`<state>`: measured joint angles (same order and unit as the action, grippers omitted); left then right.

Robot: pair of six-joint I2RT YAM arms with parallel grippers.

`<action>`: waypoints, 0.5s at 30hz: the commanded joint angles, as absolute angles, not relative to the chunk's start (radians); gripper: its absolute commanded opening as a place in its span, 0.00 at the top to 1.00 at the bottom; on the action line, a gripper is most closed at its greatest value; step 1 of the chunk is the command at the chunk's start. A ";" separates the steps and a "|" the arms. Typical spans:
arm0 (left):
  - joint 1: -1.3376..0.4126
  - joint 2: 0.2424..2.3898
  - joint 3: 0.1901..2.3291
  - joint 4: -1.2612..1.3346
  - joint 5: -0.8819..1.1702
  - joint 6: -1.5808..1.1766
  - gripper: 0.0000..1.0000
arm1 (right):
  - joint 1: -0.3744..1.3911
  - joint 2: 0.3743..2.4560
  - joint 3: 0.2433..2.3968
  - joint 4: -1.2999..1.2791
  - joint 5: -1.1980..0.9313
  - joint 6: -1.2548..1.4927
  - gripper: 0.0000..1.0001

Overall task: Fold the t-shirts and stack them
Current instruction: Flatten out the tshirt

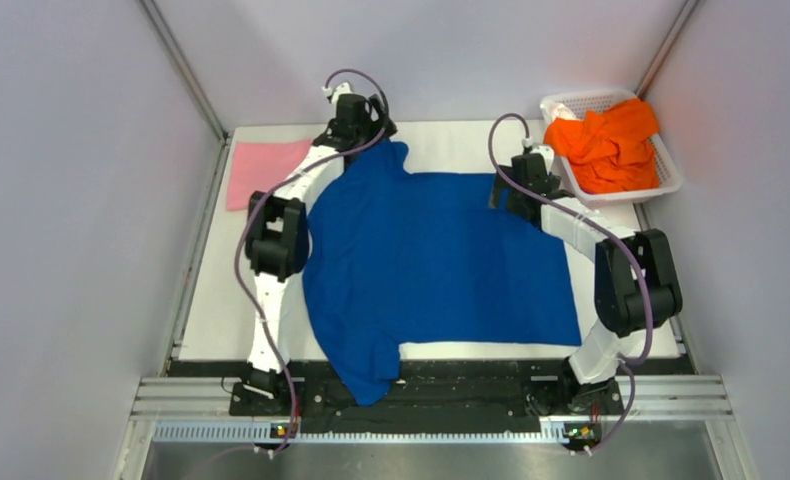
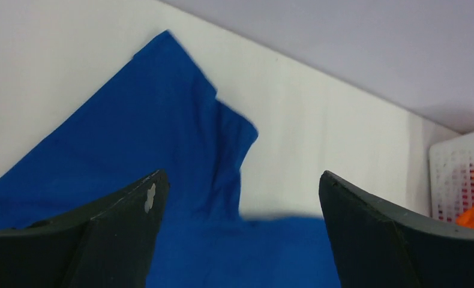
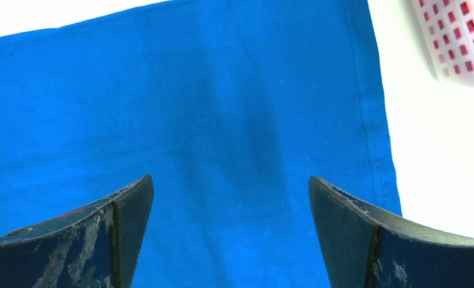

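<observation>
The royal-blue t-shirt (image 1: 436, 260) lies spread flat across the table, plain side up, one sleeve hanging over the near edge and one sleeve (image 2: 180, 120) at the far left. My left gripper (image 1: 363, 135) hovers open over that far sleeve (image 2: 242, 180). My right gripper (image 1: 508, 192) hovers open over the shirt's far right part near its hem (image 3: 231, 183). The pink t-shirt (image 1: 263, 168) lies folded at the far left. The orange t-shirt (image 1: 611, 145) is bunched in the basket.
A white mesh basket (image 1: 670, 183) stands at the far right corner; it also shows in the left wrist view (image 2: 456, 174) and the right wrist view (image 3: 456, 36). Grey walls close in the table on three sides. A black rail (image 1: 471, 390) runs along the near edge.
</observation>
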<state>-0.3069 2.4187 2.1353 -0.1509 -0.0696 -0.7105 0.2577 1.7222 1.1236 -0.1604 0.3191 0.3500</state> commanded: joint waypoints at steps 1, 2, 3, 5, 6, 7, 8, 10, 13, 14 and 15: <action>-0.312 2.014 1.749 -0.168 -0.155 -0.613 0.01 | 0.254 1.591 1.052 -0.151 0.272 0.395 0.01; -0.313 1.948 1.651 -0.142 -0.147 -0.614 0.01 | 0.253 1.579 1.032 -0.152 0.260 0.404 0.01; -0.313 1.897 1.555 -0.124 -0.137 -0.621 0.01 | 0.254 1.573 1.014 -0.153 0.246 0.410 0.01; -0.312 1.821 1.418 -0.098 -0.117 -0.634 0.01 | 0.255 1.570 0.994 -0.158 0.230 0.416 0.01; -0.313 1.800 1.375 -0.090 -0.104 -0.633 0.01 | 0.255 1.575 0.990 -0.161 0.229 0.415 0.01; -0.313 1.793 1.352 -0.095 -0.111 -0.631 0.01 | 0.254 1.581 0.993 -0.164 0.235 0.415 0.01; -0.312 1.799 1.348 -0.110 -0.120 -0.631 0.01 | 0.254 1.591 1.000 -0.162 0.244 0.414 0.01; -0.311 1.839 1.383 -0.184 -0.144 -0.627 0.01 | 0.254 1.618 1.024 -0.167 0.245 0.407 0.01; -0.311 1.918 1.475 -0.312 -0.170 -0.626 0.01 | 0.252 1.668 1.066 -0.172 0.245 0.401 0.01; -0.309 1.945 1.502 -0.358 -0.195 -0.627 0.01 | 0.252 1.686 1.078 -0.170 0.246 0.402 0.01; -0.310 1.968 1.526 -0.398 -0.221 -0.631 0.01 | 0.247 1.709 1.092 -0.168 0.240 0.402 0.01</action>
